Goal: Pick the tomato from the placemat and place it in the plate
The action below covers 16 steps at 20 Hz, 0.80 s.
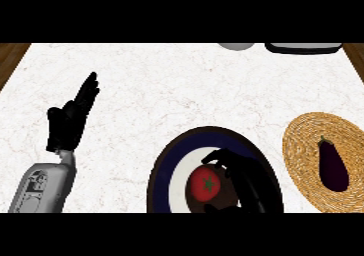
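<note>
Our fingers (218, 156) curl round the tomato (205, 184), wrapping its far side and its right side, so the right hand (251, 182) is closed on it. The tomato's red top and green star face up at us on the hand's left. It sits over the dark brown middle of the plate (164, 165), inside the white ring and the dark blue rim. We cannot tell whether it already touches the plate or hangs just above it.

We judge the tomato light, smooth-skinned and a little soft, so it could bruise or slip if pinched at one spot. Its round shape means it may roll once let go. The best hold is across its widest part, fingers on one side and thumb on the other, which is about where we have it. Opening the fingers low over the plate's flat middle should keep it from wandering.

To the right of the plate lies the woven placemat (303, 145), now carrying only an eggplant (332, 165). Our left hand (67, 122) rests open, fingers up, over the left of the pale surface (177, 85).
</note>
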### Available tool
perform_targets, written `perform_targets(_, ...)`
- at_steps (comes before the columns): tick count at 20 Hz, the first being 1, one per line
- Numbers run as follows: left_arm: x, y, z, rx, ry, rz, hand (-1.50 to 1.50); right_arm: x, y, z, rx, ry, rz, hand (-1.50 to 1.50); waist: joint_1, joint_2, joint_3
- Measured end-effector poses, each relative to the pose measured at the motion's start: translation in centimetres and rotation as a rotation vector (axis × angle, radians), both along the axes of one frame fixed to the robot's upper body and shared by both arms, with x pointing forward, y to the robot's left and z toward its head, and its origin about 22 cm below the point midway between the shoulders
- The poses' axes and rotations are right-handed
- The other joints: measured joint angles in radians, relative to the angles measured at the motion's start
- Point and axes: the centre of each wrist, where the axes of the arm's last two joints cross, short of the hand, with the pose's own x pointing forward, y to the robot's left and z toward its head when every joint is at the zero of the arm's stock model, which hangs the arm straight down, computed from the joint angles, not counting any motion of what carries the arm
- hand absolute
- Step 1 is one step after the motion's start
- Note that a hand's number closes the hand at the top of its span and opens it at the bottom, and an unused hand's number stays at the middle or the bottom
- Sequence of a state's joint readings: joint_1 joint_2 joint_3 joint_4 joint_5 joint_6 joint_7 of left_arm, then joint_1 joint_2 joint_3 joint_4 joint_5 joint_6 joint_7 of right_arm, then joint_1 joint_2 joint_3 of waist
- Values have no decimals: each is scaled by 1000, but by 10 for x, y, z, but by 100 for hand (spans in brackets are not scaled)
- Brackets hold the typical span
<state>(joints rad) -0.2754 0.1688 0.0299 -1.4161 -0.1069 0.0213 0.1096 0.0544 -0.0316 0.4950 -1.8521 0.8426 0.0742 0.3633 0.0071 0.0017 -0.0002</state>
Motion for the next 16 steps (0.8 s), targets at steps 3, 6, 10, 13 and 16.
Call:
perform_targets(3, -5, 9, -3, 1, -2, 4, 0, 4, 18, -17, 43, 38, -3, -150, 0, 0, 0)
perform_targets(6, -3, 6, 0, 4, -3, 6, 0, 6, 26, -29, 103, 50, 11, -150, -3, -1, 0)
perform_targets(10, -2, 5, -1, 5, -1, 6, 0, 6, 26, -25, 276, 39, -2, -150, -5, -1, 1)
perform_targets(13, -1, 6, 2, 5, 2, 11, 0, 6, 15, -15, 407, 3, -55, -150, -9, -2, 1)
perform_targets(16, -2, 13, -1, 6, 4, 19, 0, 7, -10, -7, 513, -17, -141, -150, -13, -2, 1)
